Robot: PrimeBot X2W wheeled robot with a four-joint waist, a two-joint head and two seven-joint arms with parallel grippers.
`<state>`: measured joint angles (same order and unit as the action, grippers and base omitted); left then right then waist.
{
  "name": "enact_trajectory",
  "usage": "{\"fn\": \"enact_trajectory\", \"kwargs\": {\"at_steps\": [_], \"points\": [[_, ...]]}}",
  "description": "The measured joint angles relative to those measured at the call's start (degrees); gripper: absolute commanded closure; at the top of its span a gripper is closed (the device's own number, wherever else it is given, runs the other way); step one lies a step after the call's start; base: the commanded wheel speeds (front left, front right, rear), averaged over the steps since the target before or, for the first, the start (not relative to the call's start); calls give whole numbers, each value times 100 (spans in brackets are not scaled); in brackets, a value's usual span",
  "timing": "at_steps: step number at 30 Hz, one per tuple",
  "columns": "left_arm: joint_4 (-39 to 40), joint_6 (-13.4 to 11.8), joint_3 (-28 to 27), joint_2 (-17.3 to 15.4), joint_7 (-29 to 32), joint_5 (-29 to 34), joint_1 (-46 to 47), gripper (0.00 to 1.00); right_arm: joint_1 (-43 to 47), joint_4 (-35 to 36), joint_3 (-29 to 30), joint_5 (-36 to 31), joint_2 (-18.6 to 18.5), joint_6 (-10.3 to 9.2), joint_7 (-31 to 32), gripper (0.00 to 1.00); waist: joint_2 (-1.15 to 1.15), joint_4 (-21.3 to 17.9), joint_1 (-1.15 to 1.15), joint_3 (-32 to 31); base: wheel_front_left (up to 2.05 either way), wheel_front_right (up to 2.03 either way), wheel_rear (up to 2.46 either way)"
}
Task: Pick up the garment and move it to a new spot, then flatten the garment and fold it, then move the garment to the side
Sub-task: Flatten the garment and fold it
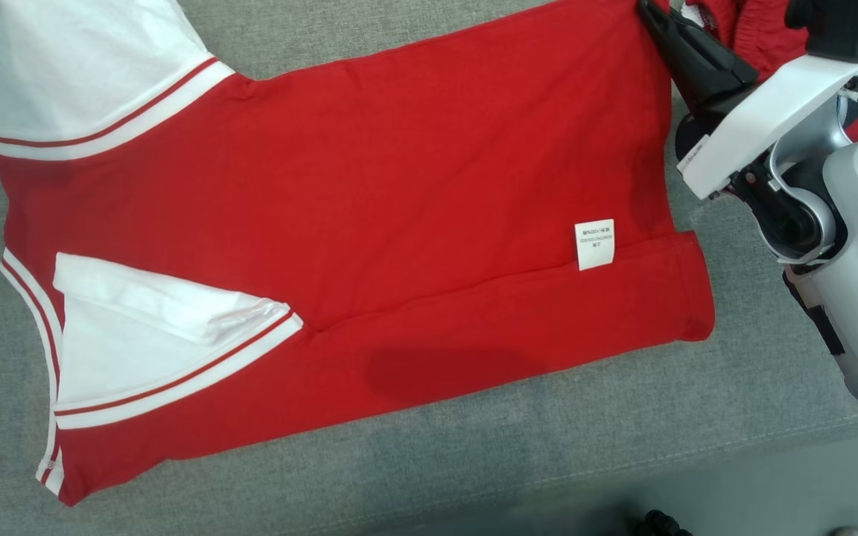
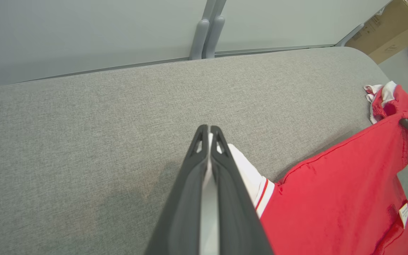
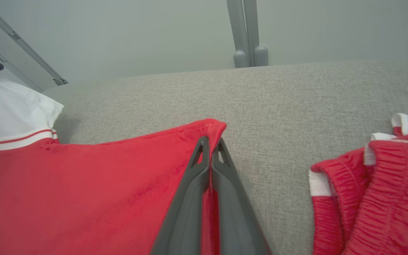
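Your left gripper: pinches white sleeve. Shirt: spread on grey pad, near edge turned over (fold begun, I think). Your right gripper: pinches hem corner. Left to do: finish fold, move shirt aside.

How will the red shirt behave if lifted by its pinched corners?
Probably floppy: the red shirt creases and folds near its care label. Likely light: thin cloth fits inside the shut right gripper. Would likely sag between held corners.
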<state>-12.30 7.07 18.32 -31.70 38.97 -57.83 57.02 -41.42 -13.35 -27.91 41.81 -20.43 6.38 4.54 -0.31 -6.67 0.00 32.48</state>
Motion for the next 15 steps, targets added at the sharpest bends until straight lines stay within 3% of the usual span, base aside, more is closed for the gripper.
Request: {"fn": "enact_trajectory", "kwargs": {"at_steps": [15], "points": [[996, 5, -104, -4, -483, -505, -810, 100, 608, 288, -78, -154, -162, -100, -266, 100, 0, 262, 0, -335, 0, 0, 0]]}}
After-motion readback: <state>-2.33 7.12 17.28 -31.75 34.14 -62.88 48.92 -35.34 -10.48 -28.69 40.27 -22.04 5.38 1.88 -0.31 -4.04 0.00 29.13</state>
